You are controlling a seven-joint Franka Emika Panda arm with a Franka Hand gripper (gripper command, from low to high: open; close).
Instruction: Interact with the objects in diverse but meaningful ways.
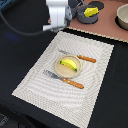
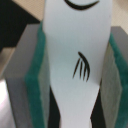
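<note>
One arm: white body hanging over the far edge of the mat (image 1: 65, 75), near the exterior view's upper middle, its cable looping off to the exterior view's left.
Gripper (image 2: 75, 65): both green-padded fingers (image 2: 35, 75) pressed against a white tool (image 2: 75, 55), one on each side — clamped on it.
Tool: white flat piece with black line markings, narrowing like a neck toward one end, filling the wrist view; blue parts cannot be made out here.
Banana (image 1: 68, 64): yellow, lying on the plate (image 1: 58, 70) at the mat's middle.
Fork (image 1: 62, 79): orange handle, just beside the plate on the near side, tines pointing to the exterior view's left.
Knife (image 1: 80, 56): orange handle, just beside the plate on the far side.
Mat: striped, pale, spread on the black table (image 1: 20, 50).
Cheese (image 1: 90, 11): yellow wedge sitting in the pot (image 1: 86, 18), far side, on the pinkish board (image 1: 100, 27).
Bowl (image 1: 123, 17): pale, on the board at the exterior view's right edge, well apart from the pot.
Bar: not something I can pick out.
</note>
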